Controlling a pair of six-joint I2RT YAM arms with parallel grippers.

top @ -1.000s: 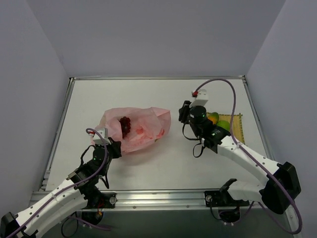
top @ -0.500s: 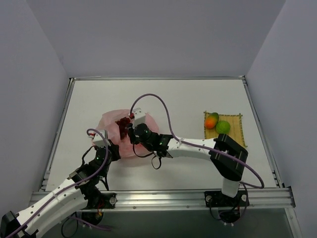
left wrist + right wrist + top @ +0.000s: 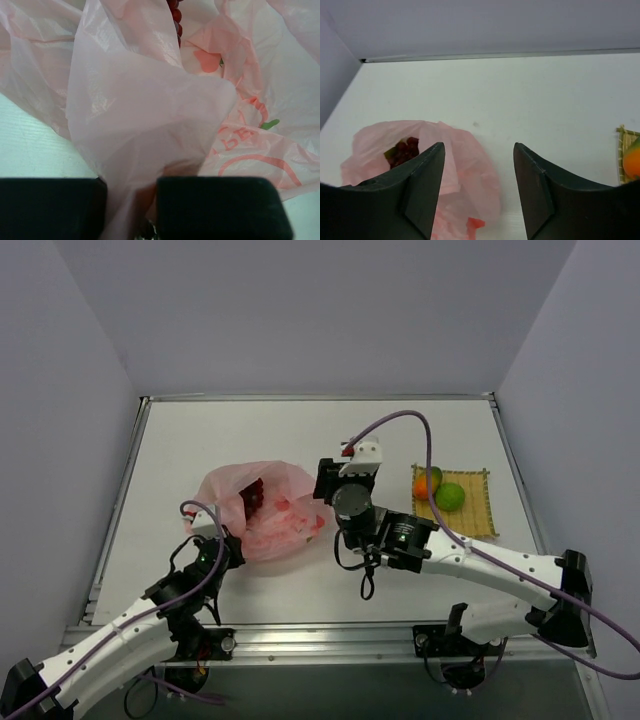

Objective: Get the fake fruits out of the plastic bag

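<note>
The pink plastic bag (image 3: pixel 265 512) lies crumpled left of centre. The dark red grape bunch (image 3: pixel 252 492) shows in its open mouth. My left gripper (image 3: pixel 224 546) is shut on a fold of the bag's near edge (image 3: pixel 135 150); the grapes (image 3: pixel 174 14) are at the top of that view. My right gripper (image 3: pixel 324 483) is open and empty, just right of the bag. Its view shows the bag (image 3: pixel 455 170) and grapes (image 3: pixel 403 151) at the left. The mango (image 3: pixel 428 483) and the lime-green fruit (image 3: pixel 450 496) rest on the yellow mat (image 3: pixel 480 512). The pear is hidden.
The white table is bounded by a raised metal rim (image 3: pixel 320 397) at the back and grey walls on three sides. The yellow mat's edge (image 3: pixel 622 150) and the mango (image 3: pixel 632 164) show at the right edge of the right wrist view.
My right gripper swung from the mat over to the bag's mouth, then drew back to just right of the bag, empty. The left gripper kept its hold on the bag.
</note>
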